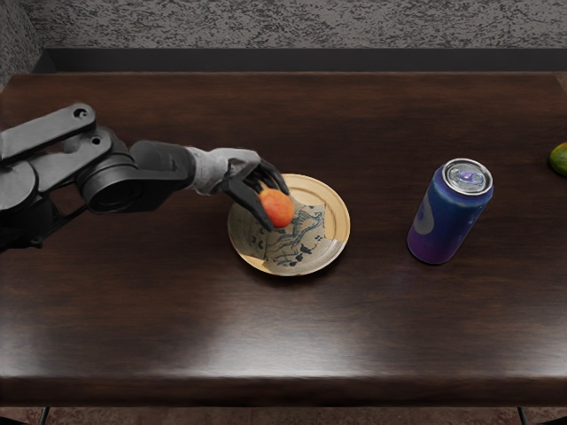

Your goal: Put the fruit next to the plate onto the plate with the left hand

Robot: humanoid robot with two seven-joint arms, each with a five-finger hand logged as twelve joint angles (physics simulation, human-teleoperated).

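**A:** How far along is it?

**B:** Most of the way, I'd judge. The left hand is curled around the orange-red fruit, and both sit over the left part of the plate.

**A:** So the fruit is on the plate?

**B:** Over it, certainly. From this slanted view I can't tell whether it rests on the plate's surface or hangs just above it, since the fingers hide part of it.

**A:** What remains?

**B:** The release, by the look of it. Set it down if it isn't down, open the fingers, and draw the hand clear without nudging the fruit over the rim.

**A:** Anything in the way?

**B:** No. The blue can stands upright, well apart to the right (a second, greenish fruit peeks in at the right edge of the table, far from the plate). The right arm is out of view.
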